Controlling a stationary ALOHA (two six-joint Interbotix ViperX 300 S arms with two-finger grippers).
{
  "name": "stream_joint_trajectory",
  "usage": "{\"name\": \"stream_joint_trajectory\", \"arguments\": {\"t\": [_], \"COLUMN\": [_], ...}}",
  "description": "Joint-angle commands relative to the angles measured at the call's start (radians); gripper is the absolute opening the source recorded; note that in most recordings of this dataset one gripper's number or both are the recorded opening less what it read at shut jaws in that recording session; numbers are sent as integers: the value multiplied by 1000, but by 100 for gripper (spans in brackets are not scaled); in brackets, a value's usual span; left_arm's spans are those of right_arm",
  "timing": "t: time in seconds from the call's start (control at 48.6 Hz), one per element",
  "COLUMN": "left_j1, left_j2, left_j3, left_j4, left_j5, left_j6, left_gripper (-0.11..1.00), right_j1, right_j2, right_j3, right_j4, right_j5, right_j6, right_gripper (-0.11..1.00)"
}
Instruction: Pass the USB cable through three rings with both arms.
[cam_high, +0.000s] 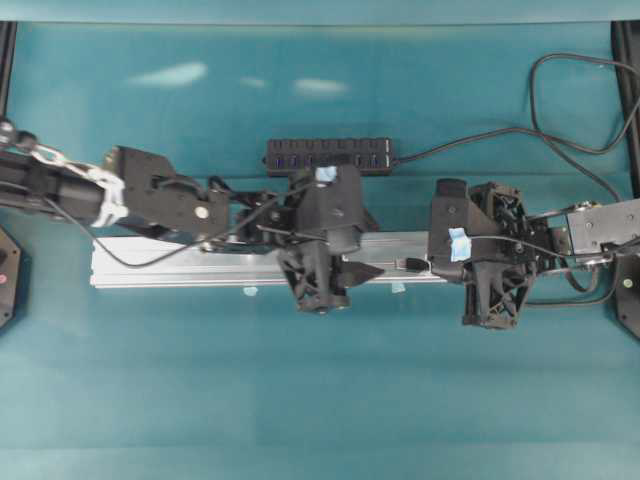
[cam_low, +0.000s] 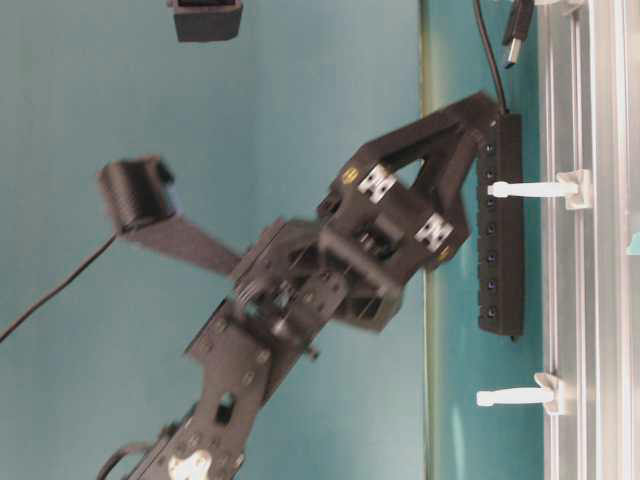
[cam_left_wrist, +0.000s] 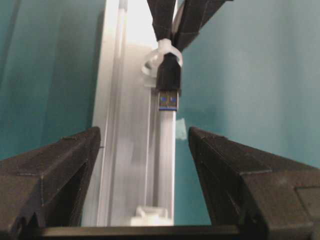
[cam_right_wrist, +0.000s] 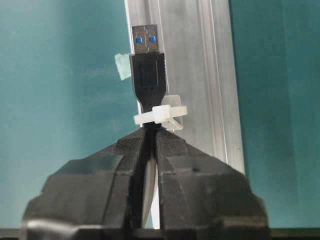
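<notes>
The USB cable's plug (cam_right_wrist: 147, 65) sticks out through one whitish ring (cam_right_wrist: 160, 114) at the rail's edge. My right gripper (cam_right_wrist: 151, 131) is shut on the cable just behind that ring. In the left wrist view the plug (cam_left_wrist: 169, 82) points at me through the same ring (cam_left_wrist: 161, 52). My left gripper (cam_left_wrist: 144, 131) is open and empty, its jaws astride the rail (cam_left_wrist: 130, 150), short of the plug. A second ring (cam_left_wrist: 150, 216) sits low between the jaws. Overhead, the plug (cam_high: 408, 264) lies between the left gripper (cam_high: 378, 248) and the right gripper (cam_high: 428, 265). Two more rings (cam_low: 530, 188) (cam_low: 515, 397) show at table level.
The silver rail (cam_high: 180, 268) lies across the middle of the table. A black multi-port hub (cam_high: 328, 154) with its own cable lies behind it. Pale blue tape tabs (cam_high: 250, 291) (cam_high: 398, 288) sit at the rail's front edge. The cable trails off to the right (cam_high: 570, 110).
</notes>
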Motion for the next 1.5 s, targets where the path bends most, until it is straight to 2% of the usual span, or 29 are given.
{"name": "stream_joint_trajectory", "arguments": {"t": [0.0, 0.391, 1.173, 1.235, 1.338, 1.482], "left_j1": [-6, -31, -28, -28, -28, -26], "left_j2": [23, 143, 143, 141, 141, 143], "left_j3": [-46, -176, -161, -163, -163, -163], "left_j4": [2, 2, 2, 2, 2, 2], "left_j5": [-11, -9, -8, -8, -6, -6], "left_j6": [2, 2, -3, -3, -9, -6], "left_gripper": [80, 80, 74, 70, 58, 26], "right_j1": [2, 2, 2, 2, 2, 2], "right_j2": [-12, -12, -12, -11, -12, -9], "right_j3": [-6, -6, -2, -2, -2, -2], "right_j4": [-3, -3, -2, -2, -2, -2], "right_j5": [-9, -23, -23, -23, -23, -23], "right_j6": [0, 0, 2, 2, 2, 0], "right_gripper": [-8, -8, -8, -8, -8, -8]}}
